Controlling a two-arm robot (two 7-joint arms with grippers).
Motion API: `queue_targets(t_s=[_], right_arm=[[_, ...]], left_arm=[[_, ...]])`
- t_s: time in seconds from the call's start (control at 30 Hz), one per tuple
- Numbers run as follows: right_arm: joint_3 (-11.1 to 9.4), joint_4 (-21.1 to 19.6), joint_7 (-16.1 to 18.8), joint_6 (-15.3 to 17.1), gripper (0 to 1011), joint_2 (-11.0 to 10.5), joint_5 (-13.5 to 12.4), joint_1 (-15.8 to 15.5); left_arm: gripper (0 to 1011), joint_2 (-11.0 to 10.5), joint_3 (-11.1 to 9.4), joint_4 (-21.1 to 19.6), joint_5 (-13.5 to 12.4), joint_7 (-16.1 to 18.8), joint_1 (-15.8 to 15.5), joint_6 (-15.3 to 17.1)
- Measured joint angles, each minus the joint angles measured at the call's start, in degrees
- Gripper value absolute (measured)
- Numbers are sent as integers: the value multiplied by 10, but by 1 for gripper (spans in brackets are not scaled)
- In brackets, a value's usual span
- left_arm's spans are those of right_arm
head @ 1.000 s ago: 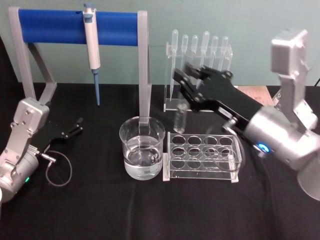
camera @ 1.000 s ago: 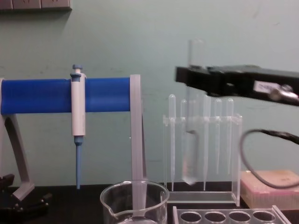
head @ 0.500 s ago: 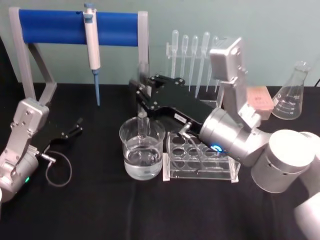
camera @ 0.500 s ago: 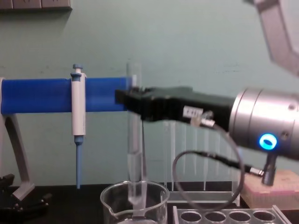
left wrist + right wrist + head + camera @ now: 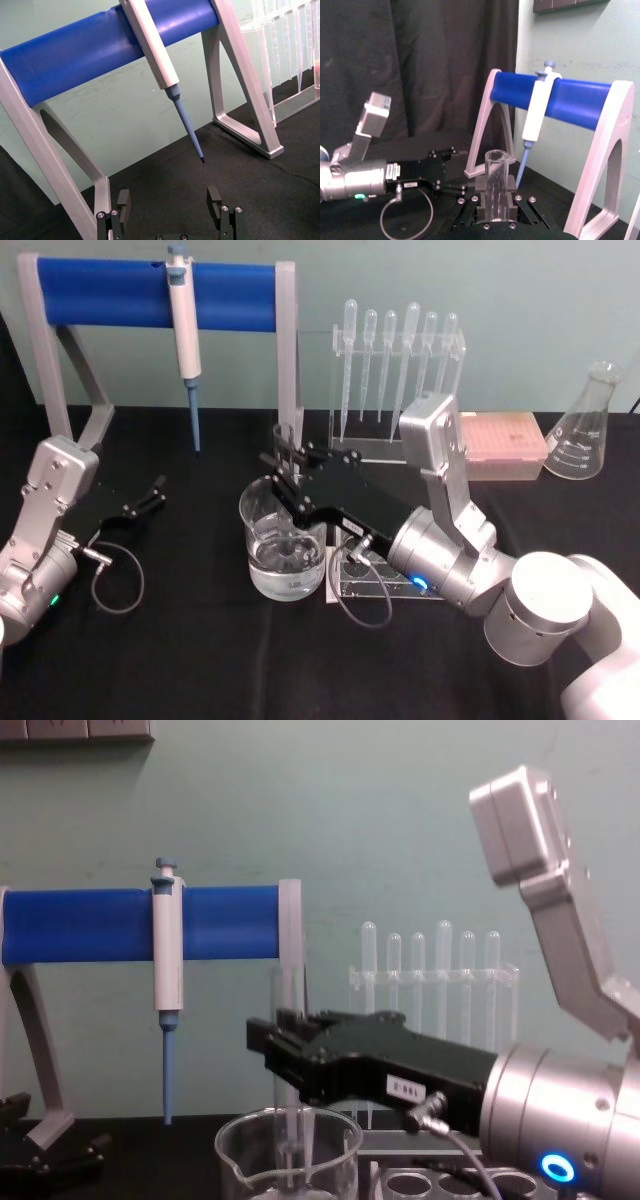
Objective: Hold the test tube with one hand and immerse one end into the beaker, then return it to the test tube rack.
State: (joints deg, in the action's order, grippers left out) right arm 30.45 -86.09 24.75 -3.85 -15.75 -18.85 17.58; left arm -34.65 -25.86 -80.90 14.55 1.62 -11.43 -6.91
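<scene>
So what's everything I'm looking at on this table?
test tube: one, clear, upright, lower end inside the beaker
beaker: one, clear, part-filled with clear liquid, table centre
test tube rack: one, clear, right of the beaker
pipettor: one, white and blue, hanging on the stand
stand: one, grey with blue bar, back left
plastic pipettes: six, clear, in a clear holder, back centre
box: one, pink, back right
flask: one, clear, far right
tablecloth: one, black
left gripper: one, black, parked at left, jaws open
right gripper: one, black, over the beaker, jaws shut on the test tube
</scene>
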Motion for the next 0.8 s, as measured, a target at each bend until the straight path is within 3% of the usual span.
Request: queue_targets(t_s=[0.3, 0.8], right_arm=[[-6, 28, 6, -11, 225, 8, 9, -4], [-8, 28, 7, -11, 225, 9, 11, -7]], left_arm=[[1000, 0, 0, 0, 0, 0, 0, 0], [1000, 0, 0, 0, 0, 0, 0, 0]])
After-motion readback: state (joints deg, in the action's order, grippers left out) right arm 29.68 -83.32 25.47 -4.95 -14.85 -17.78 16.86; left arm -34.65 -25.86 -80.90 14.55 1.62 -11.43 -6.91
